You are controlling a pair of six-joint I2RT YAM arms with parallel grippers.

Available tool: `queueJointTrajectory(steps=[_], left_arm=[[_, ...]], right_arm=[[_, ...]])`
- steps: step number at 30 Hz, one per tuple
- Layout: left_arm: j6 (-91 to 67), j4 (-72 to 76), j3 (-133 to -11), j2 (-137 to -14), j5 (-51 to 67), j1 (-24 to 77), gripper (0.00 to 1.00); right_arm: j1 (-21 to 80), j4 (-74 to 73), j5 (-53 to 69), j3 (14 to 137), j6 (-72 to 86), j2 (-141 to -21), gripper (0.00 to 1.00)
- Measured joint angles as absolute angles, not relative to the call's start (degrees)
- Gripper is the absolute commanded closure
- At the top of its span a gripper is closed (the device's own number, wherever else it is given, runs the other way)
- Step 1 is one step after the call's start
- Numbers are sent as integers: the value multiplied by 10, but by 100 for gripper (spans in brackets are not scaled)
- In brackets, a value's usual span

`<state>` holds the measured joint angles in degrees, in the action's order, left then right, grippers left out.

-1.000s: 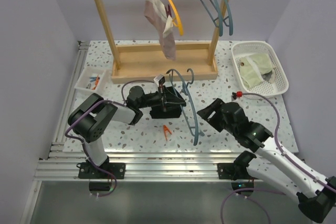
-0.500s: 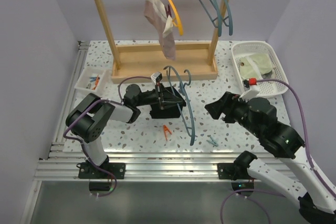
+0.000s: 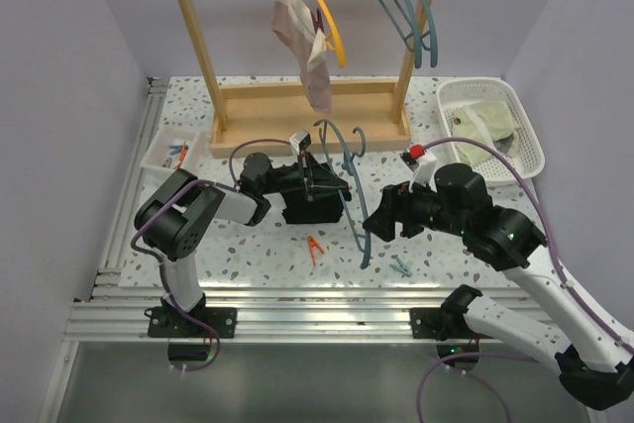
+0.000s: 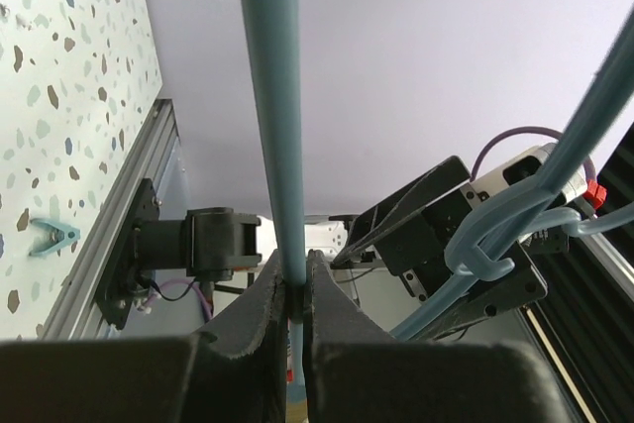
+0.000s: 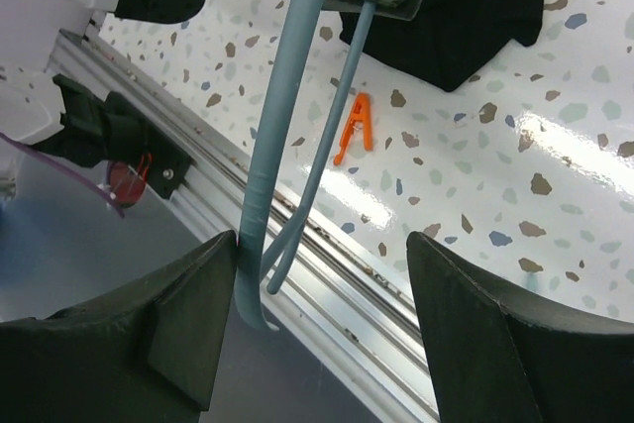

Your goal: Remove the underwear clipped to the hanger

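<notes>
Swinging in from the right side since half a second ago, the right gripper [image 3: 381, 218] is now sitting at the blue hanger [image 5: 287, 76] toward the bench's near edge.
Its fingers [image 5: 188, 334] are standing wide apart, with the hanger's rod passing between them, close against one finger. An orange clip [image 5: 354, 131] and a teal clip [image 3: 400, 266] are lying on the speckled bench by that edge. Just beyond, mid-bench, the left gripper [image 4: 289, 289] is pinching the same hanger's rod tight between its fingers, and the black underwear [image 3: 302, 211] is lying on the bench right under it; whether it is clipped on cannot be told. At the far edge, the pink-mauve underwear [image 3: 315, 71] is hanging from a yellow hanger [image 3: 327, 17] on the wooden rack [image 3: 297, 116]. In the far right corner a white basket [image 3: 535, 146] is holding pale green cloth [image 3: 485, 131].
</notes>
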<state>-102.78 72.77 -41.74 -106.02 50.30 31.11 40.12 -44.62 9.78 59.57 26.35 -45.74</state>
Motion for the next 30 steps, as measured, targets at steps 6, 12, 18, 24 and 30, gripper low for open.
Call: queueJointTrajectory(steps=[6,12,18,24,30], left_arm=[[-1027,727,-437,-1075,503,311,100],[-1028,727,-448,-1089,502,311,100],[-1032,727,-468,-1098,491,310,100],[-1041,727,-486,-1098,484,310,100],[-1039,734,-481,-1098,472,305,51]], right_arm=[[402,-447,132,596,253,-467,27],[411,-453,140,595,251,-474,29],[451,-454,110,588,251,-500,35],[504,-459,38,589,250,-545,93],[510,-484,-64,601,252,-531,100]])
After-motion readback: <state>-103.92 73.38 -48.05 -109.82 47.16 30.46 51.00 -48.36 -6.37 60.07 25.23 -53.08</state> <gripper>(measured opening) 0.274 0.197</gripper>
